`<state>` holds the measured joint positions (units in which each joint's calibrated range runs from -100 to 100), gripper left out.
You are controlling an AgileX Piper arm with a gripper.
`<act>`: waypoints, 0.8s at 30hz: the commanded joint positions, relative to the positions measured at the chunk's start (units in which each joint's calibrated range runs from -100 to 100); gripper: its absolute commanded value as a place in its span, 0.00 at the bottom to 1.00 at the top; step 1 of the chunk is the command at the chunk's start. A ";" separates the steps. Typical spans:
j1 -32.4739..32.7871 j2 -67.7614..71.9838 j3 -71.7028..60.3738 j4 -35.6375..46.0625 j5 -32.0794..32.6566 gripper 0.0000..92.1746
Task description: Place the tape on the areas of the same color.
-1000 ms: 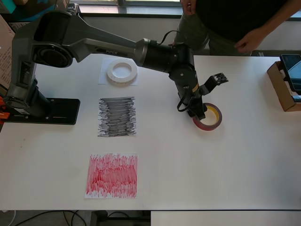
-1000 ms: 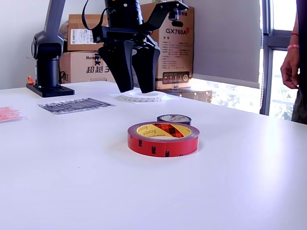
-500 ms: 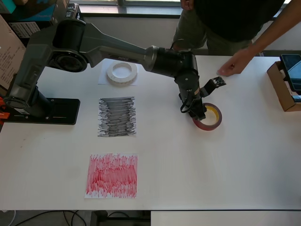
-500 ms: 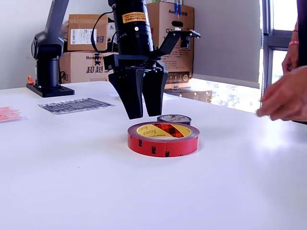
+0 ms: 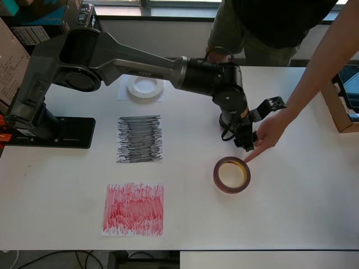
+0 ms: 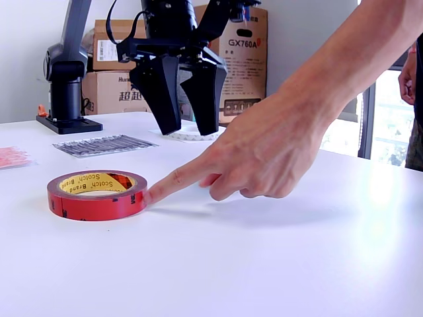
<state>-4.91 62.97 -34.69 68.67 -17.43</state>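
The dark red tape roll [image 5: 231, 175] [image 6: 97, 193] lies flat on the bare table, right of the red sheet [image 5: 133, 208] [image 6: 10, 156]. A person's hand [image 5: 265, 134] [image 6: 258, 152] touches its rim with one fingertip. My gripper [image 5: 244, 140] [image 6: 189, 132] is open and empty. It hangs above the table just beyond the red roll, beside the hand. The white tape ring [image 5: 145, 87] [image 6: 192, 134] lies on the white sheet [image 5: 124, 92]. The black sheet [image 5: 139, 139] [image 6: 104, 144] is bare. The small black roll is hidden.
The person's forearm [image 5: 314, 73] reaches across the overhead view's right side. A cardboard box [image 5: 336, 109] stands at the right edge there. The arm base [image 5: 50, 131] [image 6: 66, 86] is at the left. Cardboard boxes [image 6: 119, 66] stand behind the table.
The person's hand has come in and pushed the red roll toward the table's front, the exterior view's left. My gripper has shifted a little right in the overhead view, still open.
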 commanded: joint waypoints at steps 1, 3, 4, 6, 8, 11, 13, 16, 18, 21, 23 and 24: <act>-1.23 -0.39 -1.52 1.20 -0.25 0.73; -2.42 -0.48 -0.97 1.37 -0.25 0.73; -3.13 -0.48 -0.88 1.46 -0.25 0.73; -4.86 -0.48 -0.79 2.14 -0.49 0.73; -6.68 -0.48 -0.88 4.51 -1.80 0.73; -8.57 -0.48 0.12 7.99 -4.34 0.73; -9.13 -0.48 2.03 7.99 -4.58 0.73; -9.21 -0.48 3.57 7.99 -4.58 0.73; -9.05 -0.48 3.66 8.25 -4.58 0.73; -8.26 -0.48 3.66 8.33 -4.58 0.73; -7.31 -0.48 3.66 8.33 -4.42 0.73; -6.92 -0.48 3.66 8.33 -4.26 0.73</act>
<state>-12.83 62.97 -31.71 76.68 -21.85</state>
